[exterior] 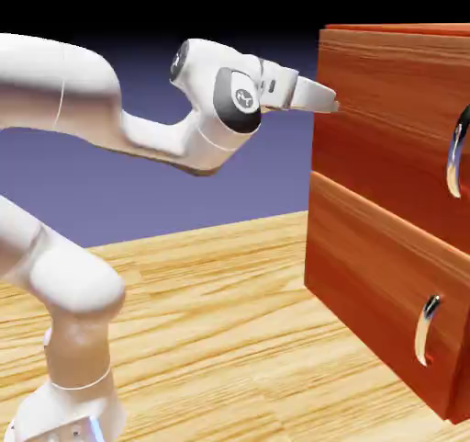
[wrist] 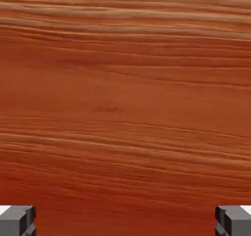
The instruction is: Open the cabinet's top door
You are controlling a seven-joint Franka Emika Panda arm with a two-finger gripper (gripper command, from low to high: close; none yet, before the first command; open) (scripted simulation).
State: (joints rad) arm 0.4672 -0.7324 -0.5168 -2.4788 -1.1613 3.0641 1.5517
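Reddish-brown cabinet (exterior: 386, 137) shows 2 closed panels, 1 above the other.

The cabinet (exterior: 367, 266) stands upright at the exterior view's right, a reddish-brown wood-grain box partly cut off by the frame. Its top door (exterior: 395, 109) is the taller panel, above a shorter one, with grain running lengthwise and a curved silver handle (exterior: 457, 153) near the picture's edge. The door sits closed, flush above the lower panel.

Exterior camera stands beside the arm; hand camera closely faces wood grain of the cabinet (exterior: 386, 128).
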